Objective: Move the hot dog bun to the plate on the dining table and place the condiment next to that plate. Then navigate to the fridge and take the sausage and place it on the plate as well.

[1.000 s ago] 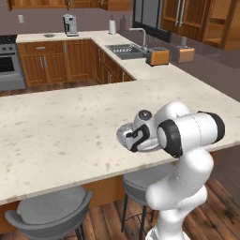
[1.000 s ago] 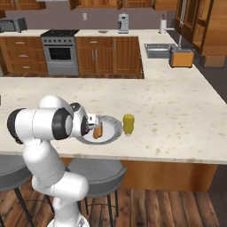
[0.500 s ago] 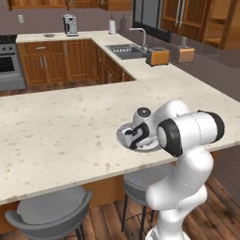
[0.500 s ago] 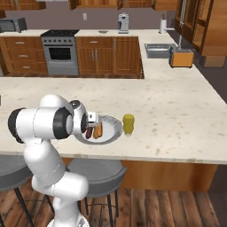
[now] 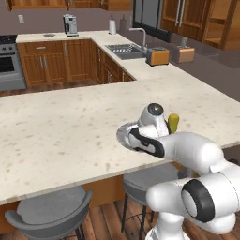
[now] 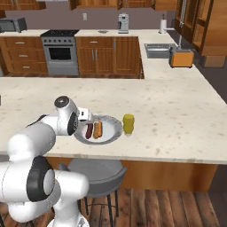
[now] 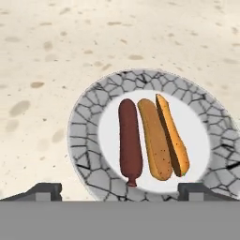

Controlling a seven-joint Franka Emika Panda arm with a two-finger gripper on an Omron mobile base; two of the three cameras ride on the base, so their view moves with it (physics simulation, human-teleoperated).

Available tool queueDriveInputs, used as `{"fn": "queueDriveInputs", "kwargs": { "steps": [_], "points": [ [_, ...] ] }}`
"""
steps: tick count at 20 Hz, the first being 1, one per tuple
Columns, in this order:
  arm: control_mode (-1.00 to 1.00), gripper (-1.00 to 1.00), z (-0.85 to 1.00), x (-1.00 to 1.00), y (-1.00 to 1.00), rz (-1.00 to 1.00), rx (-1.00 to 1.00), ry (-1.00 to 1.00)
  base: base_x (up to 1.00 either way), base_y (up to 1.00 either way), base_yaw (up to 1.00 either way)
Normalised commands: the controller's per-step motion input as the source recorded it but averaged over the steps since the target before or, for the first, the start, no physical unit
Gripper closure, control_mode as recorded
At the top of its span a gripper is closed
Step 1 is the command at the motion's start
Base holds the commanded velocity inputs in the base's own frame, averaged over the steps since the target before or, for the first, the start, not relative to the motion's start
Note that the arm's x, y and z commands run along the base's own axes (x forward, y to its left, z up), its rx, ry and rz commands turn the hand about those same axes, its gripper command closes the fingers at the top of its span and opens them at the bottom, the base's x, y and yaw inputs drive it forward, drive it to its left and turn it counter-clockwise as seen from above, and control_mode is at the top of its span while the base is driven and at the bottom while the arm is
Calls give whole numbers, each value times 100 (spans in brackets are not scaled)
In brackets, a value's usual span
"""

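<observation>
Since a second ago the gripper [image 7: 120, 190] is standing with its jaws spread wide and empty, the sausage [image 7: 129, 142] now lying free on the plate [image 7: 86, 124] below the hand. Seen from the hand, the dark red sausage is resting lengthwise against the split tan hot dog bun [image 7: 164, 138] on the white centre of a round plate with a grey crackle-patterned rim. That plate is sitting near the front edge of the speckled beige stone dining table [image 6: 177, 115], with the yellow condiment [image 6: 128, 124] standing upright just beside its rim and the white arm partly covering the plate in the left base view. Grey round stools [image 5: 49, 218] are tucked below the front edge. Beyond, wooden cabinets, a steel oven [image 6: 61, 57], a sink [image 5: 122, 48], an orange toaster [image 6: 181, 57] and a coffee machine [image 5: 70, 25] are lining the far counters.
</observation>
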Motion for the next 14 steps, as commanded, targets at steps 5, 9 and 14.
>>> {"fn": "queueDriveInputs", "kwargs": {
  "steps": [5, 9, 14],
  "points": [
    [-100, -100, 100, -94, -2, -1, 6, 4, 0, 0, 0],
    [-100, -100, 100, -100, -2, -4, 2, 11, 0, 0, 0],
    [-100, -100, 84, -100, -9, -6, 0, 16, 0, 0, 0]
  ]
}}
